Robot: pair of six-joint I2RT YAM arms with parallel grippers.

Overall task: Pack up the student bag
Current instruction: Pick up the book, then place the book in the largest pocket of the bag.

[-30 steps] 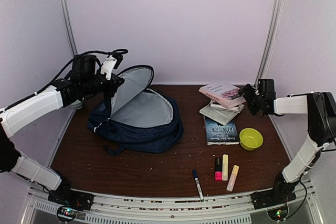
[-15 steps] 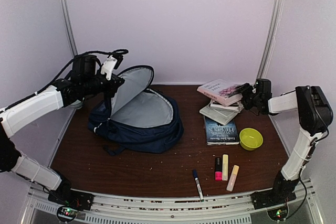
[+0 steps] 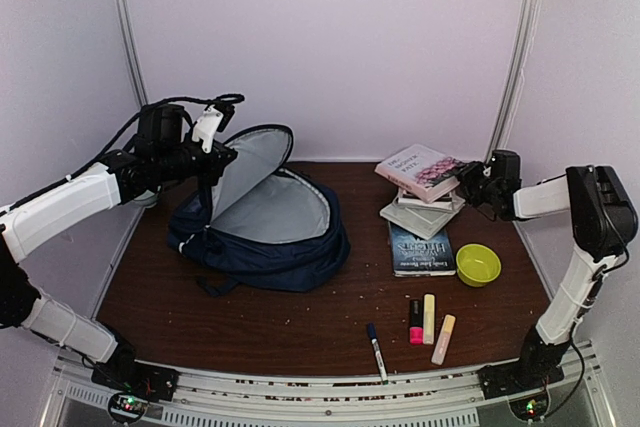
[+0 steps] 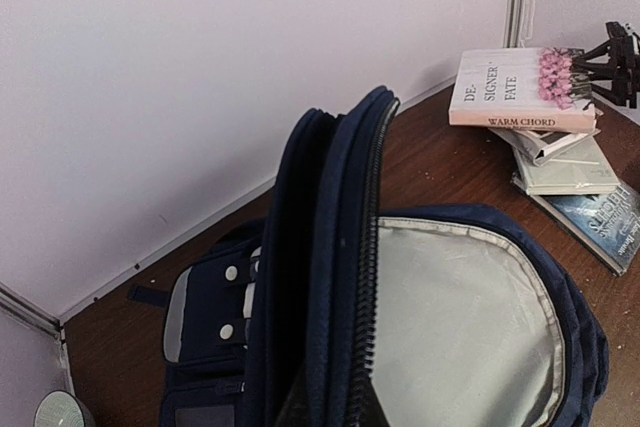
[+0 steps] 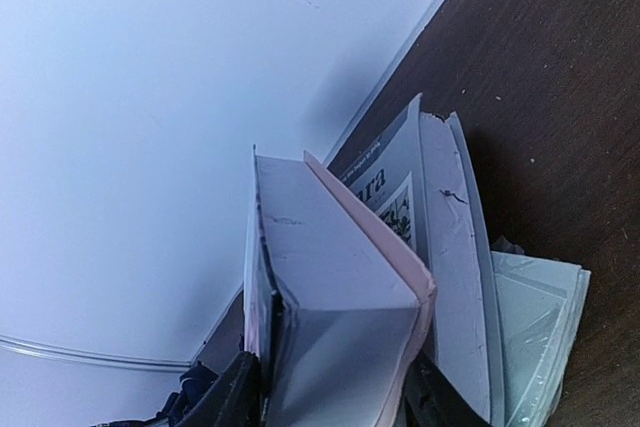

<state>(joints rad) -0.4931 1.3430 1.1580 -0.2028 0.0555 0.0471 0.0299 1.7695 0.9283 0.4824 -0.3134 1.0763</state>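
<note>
Four books (image 3: 421, 248), three highlighters (image 3: 428, 319), one bowl (image 3: 478, 265)

Bright, even lighting with soft shadows; the right wrist close-up is fairly sharp.

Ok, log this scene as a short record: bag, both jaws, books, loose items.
bag: student bag lying on the table, main compartment open, grey lining showing
left jaws: shut on the bag's raised flap edge
right jaws: shut on the pink book, held tilted over the book stack
blue book: flat on the table, on the near side of the stack
green bowl: right of the blue book
near edge: pen and three highlighters
</note>
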